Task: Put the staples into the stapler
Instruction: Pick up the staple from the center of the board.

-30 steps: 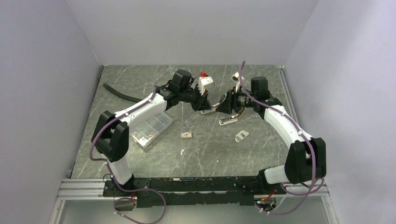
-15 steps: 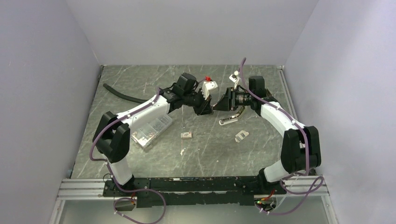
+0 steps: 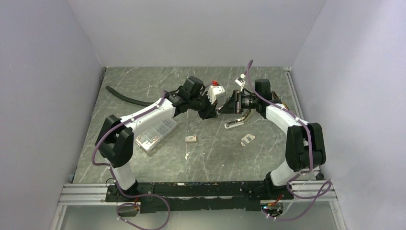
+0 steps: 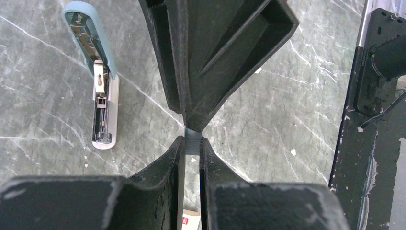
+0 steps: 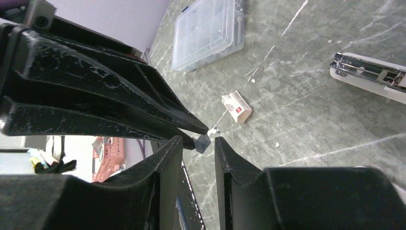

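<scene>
My left gripper [image 3: 214, 109] and right gripper [image 3: 222, 108] meet tip to tip above the middle of the table. In the left wrist view the left gripper [image 4: 191, 144] is shut on a thin grey staple strip [image 4: 192, 142]. In the right wrist view the strip's end [image 5: 202, 143] lies between the parted fingers of the right gripper [image 5: 195, 142], with a gap on each side. The staples box [image 3: 191, 138], white with a red mark, lies on the table [image 5: 237, 106]. The open stapler [image 3: 236, 122], pale blue top and white base, lies beside it [image 4: 101, 86].
A clear plastic compartment case [image 3: 155, 132] sits at the left [image 5: 208, 31]. A black hose [image 3: 125, 97] lies at the back left. A small white object [image 3: 248, 139] lies right of the box. Walls enclose the table [image 3: 158, 81] on three sides.
Both grippers have closed in on each other over the table's middle. The left gripper moved only a little with the strip, and the right gripper's tips now stand round the strip's end.
</scene>
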Controlling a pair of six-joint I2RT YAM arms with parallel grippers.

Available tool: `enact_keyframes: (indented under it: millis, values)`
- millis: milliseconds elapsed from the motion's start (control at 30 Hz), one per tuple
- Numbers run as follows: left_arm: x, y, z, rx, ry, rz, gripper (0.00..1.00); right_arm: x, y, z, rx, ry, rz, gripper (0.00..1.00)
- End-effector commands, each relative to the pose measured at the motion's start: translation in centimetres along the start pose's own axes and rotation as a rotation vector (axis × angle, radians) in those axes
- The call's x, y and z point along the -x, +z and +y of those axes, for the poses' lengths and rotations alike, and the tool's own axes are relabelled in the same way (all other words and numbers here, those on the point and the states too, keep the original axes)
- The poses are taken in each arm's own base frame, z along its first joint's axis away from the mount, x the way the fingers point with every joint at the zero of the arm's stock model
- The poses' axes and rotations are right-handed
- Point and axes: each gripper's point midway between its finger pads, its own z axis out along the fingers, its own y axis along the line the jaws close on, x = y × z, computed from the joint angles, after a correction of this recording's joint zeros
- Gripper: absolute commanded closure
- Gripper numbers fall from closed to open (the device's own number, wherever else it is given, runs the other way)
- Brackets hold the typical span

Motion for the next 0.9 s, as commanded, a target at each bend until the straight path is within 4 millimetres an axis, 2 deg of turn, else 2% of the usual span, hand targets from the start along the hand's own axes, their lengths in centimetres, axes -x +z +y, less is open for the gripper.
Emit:
enact_keyframes:
  millis: [0,867]
  values:
    - [2.72,-0.57,0.04,0.028,0.064,-0.046,0.85,-0.05,0.15,0.13,0.043,0.002,0.004,0.66]
    - [2.59,0.21,0.66,0.072,0.098,-0.022,0.83,-0.87,1.1,-0.04,0.122,0.054,0.039,0.72]
